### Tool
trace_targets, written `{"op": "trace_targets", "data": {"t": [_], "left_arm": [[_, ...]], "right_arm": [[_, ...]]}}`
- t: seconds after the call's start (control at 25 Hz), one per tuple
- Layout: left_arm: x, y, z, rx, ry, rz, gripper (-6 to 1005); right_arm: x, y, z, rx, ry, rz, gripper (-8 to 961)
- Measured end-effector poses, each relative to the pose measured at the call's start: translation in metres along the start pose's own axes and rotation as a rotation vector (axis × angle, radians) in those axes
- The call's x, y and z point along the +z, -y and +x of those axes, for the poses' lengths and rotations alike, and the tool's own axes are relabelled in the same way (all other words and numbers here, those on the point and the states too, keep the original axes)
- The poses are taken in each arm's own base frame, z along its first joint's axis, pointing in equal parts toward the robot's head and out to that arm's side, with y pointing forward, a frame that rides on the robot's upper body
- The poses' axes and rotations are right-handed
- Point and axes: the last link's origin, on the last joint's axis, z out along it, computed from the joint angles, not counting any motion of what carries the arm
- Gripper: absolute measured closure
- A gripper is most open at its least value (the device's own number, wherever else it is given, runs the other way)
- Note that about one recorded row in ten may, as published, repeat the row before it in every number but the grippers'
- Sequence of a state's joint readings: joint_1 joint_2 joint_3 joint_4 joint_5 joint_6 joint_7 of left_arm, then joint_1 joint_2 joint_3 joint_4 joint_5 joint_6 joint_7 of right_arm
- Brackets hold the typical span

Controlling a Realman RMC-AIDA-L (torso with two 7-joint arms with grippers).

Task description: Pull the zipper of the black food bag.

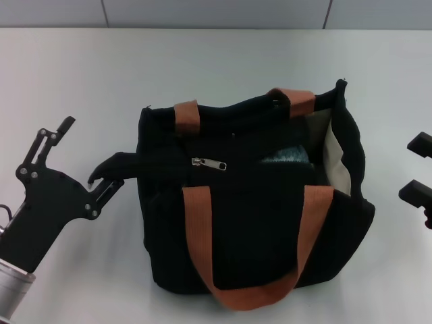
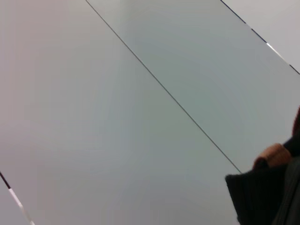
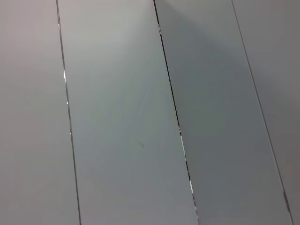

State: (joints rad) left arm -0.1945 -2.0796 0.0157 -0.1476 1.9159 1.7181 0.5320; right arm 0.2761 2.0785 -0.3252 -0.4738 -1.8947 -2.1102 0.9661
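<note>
Two grippers flank bag [image 1: 250, 202]. Zipper [image 1: 208, 164] at frame center-left, track running horiz. Left gripper [image 1: 86, 154], lower left, open, nearer, touching side strap [image 1: 116, 164]; right gripper [image 1: 417, 169], right edge, open, idle.

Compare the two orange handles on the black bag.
The near handle hangs slack down the front of the black food bag in a full U loop; the far handle folds over the back rim. The near handle shows whole; the far handle shows only two short stubs. Both are rust-orange webbing.
</note>
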Motion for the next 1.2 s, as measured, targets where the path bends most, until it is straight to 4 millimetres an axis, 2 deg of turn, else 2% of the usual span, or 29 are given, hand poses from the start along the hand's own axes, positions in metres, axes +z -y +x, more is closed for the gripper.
{"op": "trace_targets", "data": {"t": [0.32,0.6,0.84,1.08,1.2], "left_arm": [[0.004,0.001,0.005,-0.003,-0.023,0.039,189],[0.005,-0.005,0.020,0.253,-0.072,0.081,236],[0.005,-0.004,0.024,0.289,-0.098,0.091,449],[0.005,-0.004,0.026,0.322,-0.109,0.092,656],[0.006,-0.006,0.028,0.357,-0.117,0.095,824]], "right_arm": [[-0.001,-0.001,0.001,-0.001,0.002,0.005,247],[0.002,-0.003,0.001,0.008,0.033,-0.007,249],[0.006,0.005,-0.016,0.020,0.017,-0.081,251],[0.023,0.027,-0.044,0.063,-0.081,-0.148,252],[0.036,0.037,-0.059,0.103,-0.141,-0.183,253]]}}
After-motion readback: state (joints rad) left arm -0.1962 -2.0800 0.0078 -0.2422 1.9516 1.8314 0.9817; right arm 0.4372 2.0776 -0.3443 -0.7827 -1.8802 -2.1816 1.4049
